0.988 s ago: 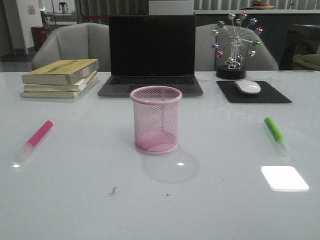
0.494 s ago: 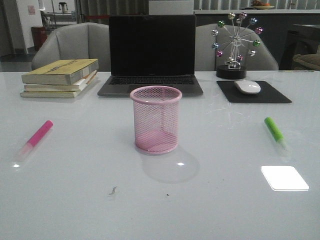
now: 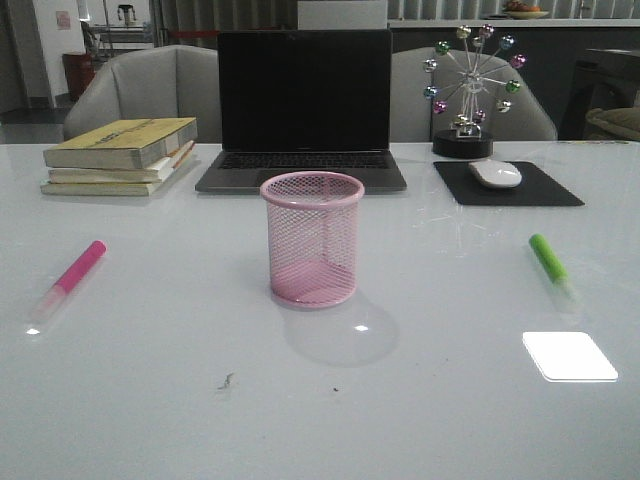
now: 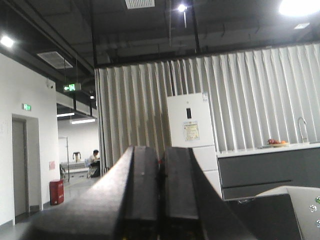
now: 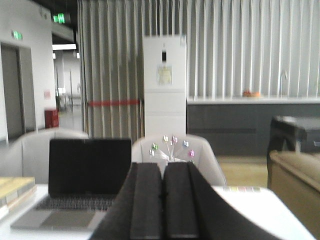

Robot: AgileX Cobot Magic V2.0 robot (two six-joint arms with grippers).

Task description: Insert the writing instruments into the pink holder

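Front view: pink holder (image 3: 312,238) between two flat highlighters (image 3: 68,277)

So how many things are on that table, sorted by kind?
Highlighters: 2, pink and green
Pen cup: 1
Books: 3, stacked
Laptop: 1
Mouse: 1
Mouse pad: 1
Ball ornament: 1
White card: 1
Total: 11

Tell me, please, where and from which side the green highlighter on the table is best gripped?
Probably at the green barrel of the green highlighter, coming straight down from above. It lies flat on the table with open space on both sides, its pale cap pointing toward the robot. Fingers closing across the barrel's width, away from the cap, should hold best. The right gripper, now shut, is nearer.
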